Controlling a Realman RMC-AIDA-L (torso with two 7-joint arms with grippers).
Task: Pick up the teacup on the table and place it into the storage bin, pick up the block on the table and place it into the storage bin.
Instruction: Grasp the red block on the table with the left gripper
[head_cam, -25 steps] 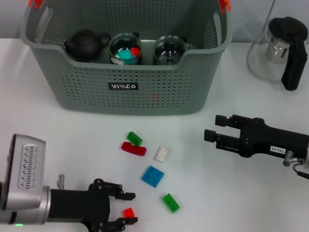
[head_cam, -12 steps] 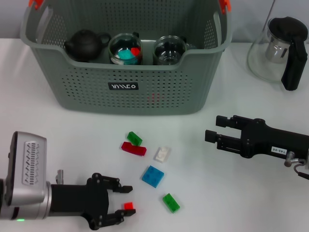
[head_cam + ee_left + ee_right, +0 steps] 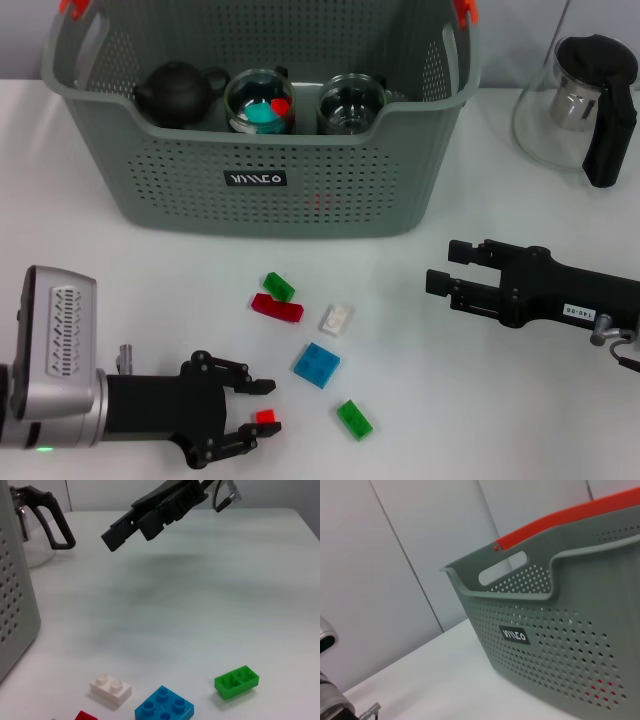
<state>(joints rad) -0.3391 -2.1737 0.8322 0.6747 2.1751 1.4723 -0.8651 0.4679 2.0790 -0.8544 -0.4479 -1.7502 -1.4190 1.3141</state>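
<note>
The left claw (image 3: 258,428) lies low at the near left of the desk (image 3: 120,290), its fingers spread around a small red block (image 3: 265,416) without gripping it. Just right sit a green block (image 3: 354,418) and a blue block (image 3: 317,364); farther off, a white block (image 3: 336,319). The right claw (image 3: 441,268), released, hovers at the right. The storage bin (image 3: 260,180) stands at the far side, holding cups and a dark teapot (image 3: 178,92). The left wrist view shows the studs of the blue block (image 3: 164,709). Since a second ago the left claw has moved slightly toward the bin.
</note>
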